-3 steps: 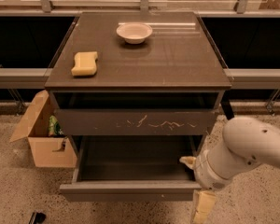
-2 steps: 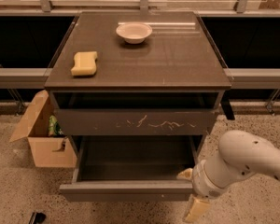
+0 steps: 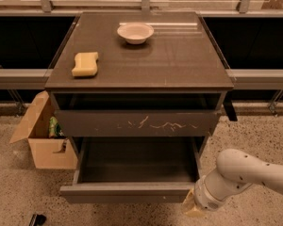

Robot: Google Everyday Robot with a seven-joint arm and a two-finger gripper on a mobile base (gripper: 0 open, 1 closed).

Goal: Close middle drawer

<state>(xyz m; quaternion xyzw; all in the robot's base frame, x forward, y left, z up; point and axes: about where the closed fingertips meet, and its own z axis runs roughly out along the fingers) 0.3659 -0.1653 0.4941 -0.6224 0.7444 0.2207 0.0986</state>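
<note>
White with small dark dots, the robot arm came in from the near right and ended in a yellowish gripper, low down at the near right corner of the middle drawer. Whether the gripper was spread or pressed together could not be told. It sat just beside the right end of the drawer's plain front, and actual contact could not be confirmed. The drawer stood pulled well out toward the near side with its dark inside exposed, its long axis running left to right across the cabinet. From the gripper, the front panel stretched away to the left, and the closing direction ran straight toward the far side. A push would probably need to land squarely on the front face, because pressure at the right end alone might skew the drawer on its runners. Above and beyond it, the scratched upper drawer stood slightly out. An open cardboard box sat on the floor to the left. Farther off, on the cabinet top, a yellow sponge lay at the left and a pale bowl sat toward the far edge.
</note>
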